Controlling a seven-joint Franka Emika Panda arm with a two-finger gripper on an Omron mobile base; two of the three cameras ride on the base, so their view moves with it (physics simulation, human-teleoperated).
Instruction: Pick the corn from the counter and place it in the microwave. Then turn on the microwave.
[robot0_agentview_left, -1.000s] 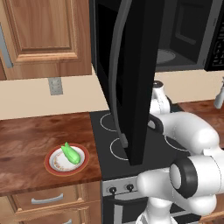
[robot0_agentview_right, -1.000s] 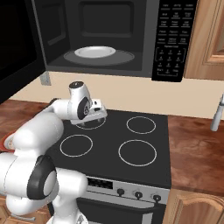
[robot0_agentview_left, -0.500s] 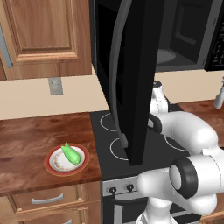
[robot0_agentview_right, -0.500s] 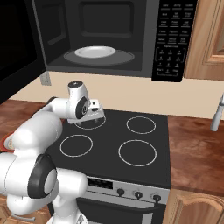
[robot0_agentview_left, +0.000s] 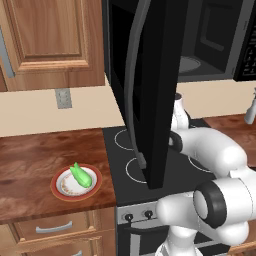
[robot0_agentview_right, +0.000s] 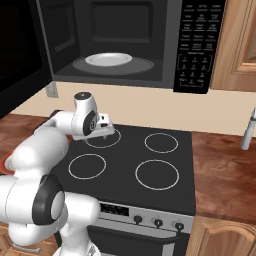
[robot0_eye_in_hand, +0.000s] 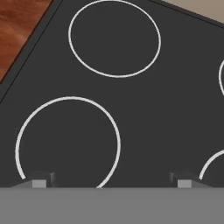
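The corn, a small bright green cob, lies on a white red-rimmed plate on the reddish-brown counter, left of the stove. The black microwave hangs above the stove with its door swung wide open. A glass turntable shows inside. My gripper hangs well above the front part of the stovetop, pointing down, well to the right of the corn. In the hand view the gripper is open with nothing between its fingertips. A corner of the counter shows there.
The black stovetop with white ring burners lies under my hand. The open door stands between the arm and the plate in the left base view. A wooden cabinet hangs above the counter. A grey upright object stands at the far right.
My hand has shifted slightly left and a little lower over the stovetop. The jaws stay open, and the corn and the door have not moved.
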